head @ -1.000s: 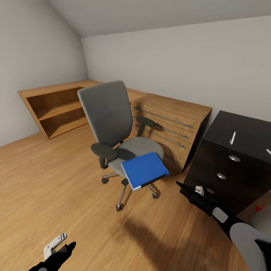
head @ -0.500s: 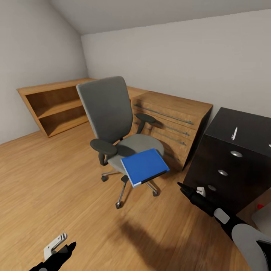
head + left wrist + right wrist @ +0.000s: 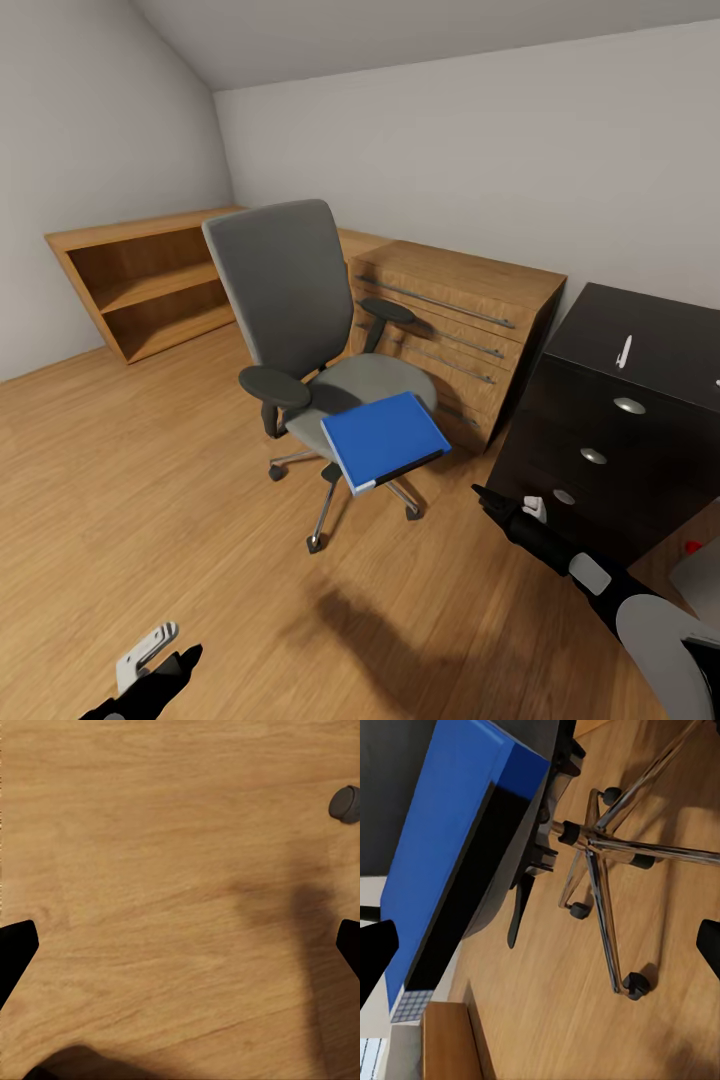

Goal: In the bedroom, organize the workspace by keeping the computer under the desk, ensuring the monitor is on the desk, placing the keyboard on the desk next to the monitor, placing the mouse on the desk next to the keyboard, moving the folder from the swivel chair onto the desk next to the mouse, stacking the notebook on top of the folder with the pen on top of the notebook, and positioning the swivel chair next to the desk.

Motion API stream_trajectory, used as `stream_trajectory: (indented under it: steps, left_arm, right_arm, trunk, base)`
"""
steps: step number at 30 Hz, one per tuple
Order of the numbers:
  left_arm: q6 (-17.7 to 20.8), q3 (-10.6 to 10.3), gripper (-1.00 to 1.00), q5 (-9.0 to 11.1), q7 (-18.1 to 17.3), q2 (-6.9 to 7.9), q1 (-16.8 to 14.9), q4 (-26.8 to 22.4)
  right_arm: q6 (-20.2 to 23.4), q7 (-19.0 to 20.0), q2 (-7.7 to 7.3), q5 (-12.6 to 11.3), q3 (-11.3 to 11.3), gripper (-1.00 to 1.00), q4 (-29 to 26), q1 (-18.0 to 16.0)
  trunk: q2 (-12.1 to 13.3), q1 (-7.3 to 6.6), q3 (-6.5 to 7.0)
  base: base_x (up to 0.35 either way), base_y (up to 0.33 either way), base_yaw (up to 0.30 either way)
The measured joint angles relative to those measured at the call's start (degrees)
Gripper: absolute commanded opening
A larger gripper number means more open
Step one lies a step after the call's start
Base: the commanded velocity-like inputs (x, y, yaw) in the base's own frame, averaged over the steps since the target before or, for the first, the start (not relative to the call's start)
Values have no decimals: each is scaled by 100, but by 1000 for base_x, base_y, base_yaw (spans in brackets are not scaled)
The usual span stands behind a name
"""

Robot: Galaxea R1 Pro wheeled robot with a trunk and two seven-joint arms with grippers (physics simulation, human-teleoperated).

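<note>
- The folder (image 3: 384,441) lies flat on the swivel chair (image 3: 300,340), at the seat's front edge with one corner jutting past it.
- It looks light, stiff and slick-covered, I reckon; that overhanging corner is where I'd pinch it.
- My right end effector (image 3: 484,497) hangs released just beside that corner, nothing in it.
- My left end effector (image 3: 180,945) is spread wide over bare floor (image 3: 165,840).
- The dresser (image 3: 455,320) drawers are shut, and the open shelf unit (image 3: 140,280) looks empty.

A light-wood dresser (image 3: 455,325) stands against the wall beside a low open shelf (image 3: 145,285).
</note>
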Motion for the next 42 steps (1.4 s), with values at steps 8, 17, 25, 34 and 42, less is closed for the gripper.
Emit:
stream_trajectory:
  steps: [8, 17, 25, 34, 42]
  left_arm:
    - [-2, 2, 100, 0, -3, 4, 0, 21]
    - [-2, 3, 100, -3, -3, 5, 0, 28]
    - [-2, -3, 100, -7, -3, 5, 0, 59]
    - [-2, -6, 100, -9, -3, 5, 0, 74]
    - [-1, -6, 100, -9, -2, 4, 0, 84]
  right_arm:
    - [-63, -29, 18, -11, -2, 100, 3, 0]
    - [-91, -41, 29, -46, -8, 100, 6, 0]
    - [-93, -88, 56, -42, -10, 100, 25, 0]
    - [-257, -115, 164, -48, -11, 100, 56, 0]
    - [-257, 6, 181, -60, -12, 100, 58, 0]
  trunk:
    - [0, 0, 0]
    - [0, -2, 0]
    - [0, -1, 0]
    - [0, 0, 0]
    - [0, -2, 0]
  base:
    - [0, 0, 0]
    - [77, 28, 0]
    - [185, 55, 0]
    - [24, 5, 0]
    - [61, 47, 0]
